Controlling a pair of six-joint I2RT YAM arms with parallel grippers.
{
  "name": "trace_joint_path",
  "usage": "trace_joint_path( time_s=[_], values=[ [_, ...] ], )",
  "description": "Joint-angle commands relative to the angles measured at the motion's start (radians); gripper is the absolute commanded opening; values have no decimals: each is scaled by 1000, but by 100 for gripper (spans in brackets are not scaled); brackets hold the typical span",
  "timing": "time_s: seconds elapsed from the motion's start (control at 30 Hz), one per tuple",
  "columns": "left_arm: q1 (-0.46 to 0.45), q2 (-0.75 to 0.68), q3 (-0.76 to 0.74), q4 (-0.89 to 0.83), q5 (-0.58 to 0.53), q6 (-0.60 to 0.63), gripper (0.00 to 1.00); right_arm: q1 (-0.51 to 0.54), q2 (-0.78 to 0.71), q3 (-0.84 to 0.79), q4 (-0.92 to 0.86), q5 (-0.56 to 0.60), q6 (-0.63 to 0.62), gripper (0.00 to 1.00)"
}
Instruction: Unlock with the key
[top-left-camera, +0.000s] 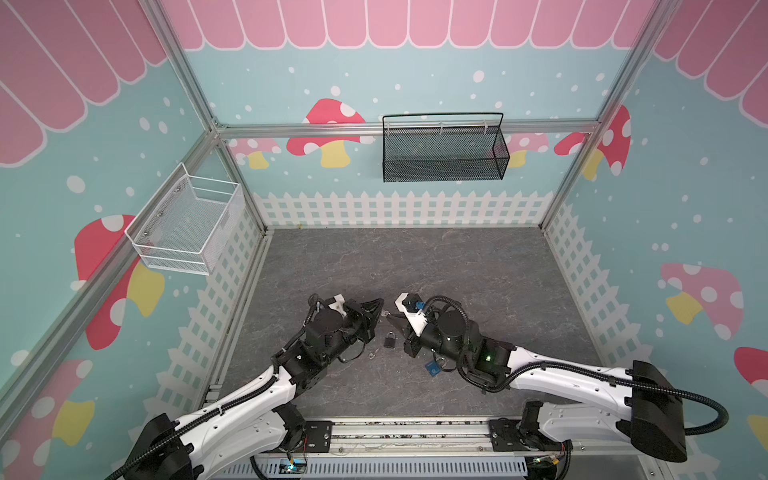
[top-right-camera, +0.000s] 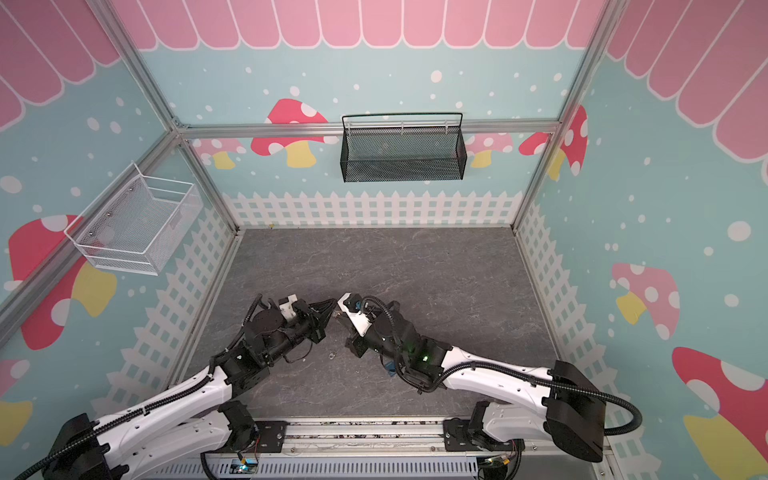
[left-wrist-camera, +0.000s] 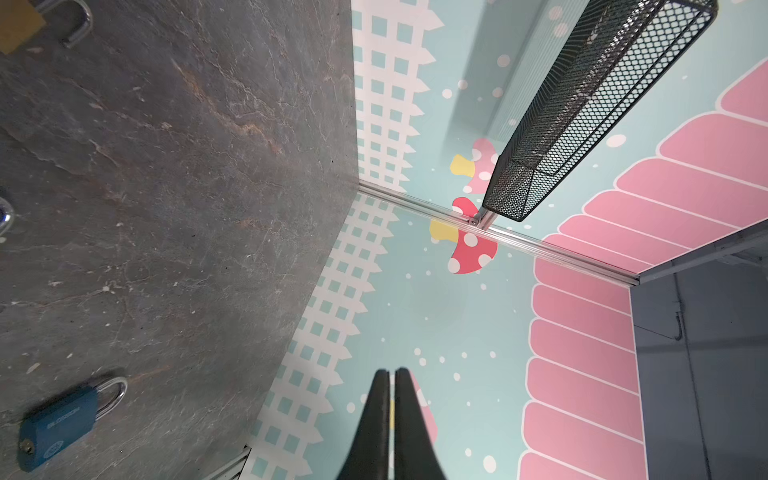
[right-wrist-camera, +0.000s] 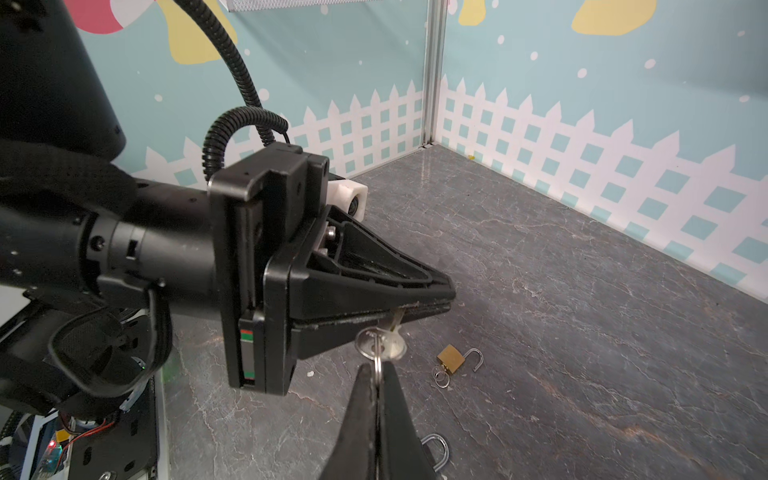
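Observation:
A silver key (right-wrist-camera: 388, 345) hangs in the air between my two grippers. In the right wrist view my left gripper (right-wrist-camera: 451, 301) is shut on the key's blade. My right gripper (right-wrist-camera: 377, 368) is shut on the key's ring (right-wrist-camera: 377, 365). In a top view the two grippers meet tip to tip, the left gripper (top-left-camera: 380, 306) against the right gripper (top-left-camera: 388, 318), above the grey floor. A brass padlock (right-wrist-camera: 451, 358) with its shackle swung open lies on the floor beyond them. The left wrist view shows my left gripper (left-wrist-camera: 392, 371) shut, with the key hidden.
A blue padlock (left-wrist-camera: 62, 419) lies shut on the floor (top-left-camera: 457, 270) by the right arm. Loose key rings (right-wrist-camera: 440, 378) sit by the brass padlock. Another padlock shackle (right-wrist-camera: 436, 446) shows under my right fingers. A black mesh basket (top-left-camera: 444, 149) and a white one (top-left-camera: 187, 224) hang on the walls.

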Motion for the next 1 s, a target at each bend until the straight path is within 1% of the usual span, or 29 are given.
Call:
trace_joint_path(
  time_s=[0.0,0.17,0.27,0.33,0.4,0.53,0.6,0.67,0.7,0.73,0.8,0.9,0.97],
  values=[
    [-1,-12,17,-45,-13,14,0,-6,-13,12,10,23,-25,0],
    [2,-11,19,-34,-22,51,0,-7,-27,27,-12,29,-19,0],
    [7,-9,37,-39,-33,116,0,-9,-43,39,-35,27,-20,13],
    [10,-7,49,-41,-37,163,0,-10,-59,41,-47,27,-11,24],
    [13,-5,57,-41,-42,189,0,-15,-76,48,-61,3,3,34],
    [25,16,60,22,-19,270,0,-27,-110,67,-103,-62,35,45],
    [39,32,62,51,8,302,0,-53,-124,79,-118,-130,75,49],
    [52,51,66,98,38,359,0,-98,-126,102,-131,-264,130,57],
    [61,60,73,109,55,385,0,-132,-119,114,-136,-351,167,58],
    [68,71,76,130,71,418,0,-164,-109,125,-137,-427,208,59],
    [77,86,80,171,94,479,0,-222,-95,132,-137,-533,287,59],
    [84,96,84,224,118,570,0,-304,-83,134,-125,-656,396,59],
    [83,95,98,225,132,635,0,-336,-66,142,-123,-728,436,59]
  ],
)
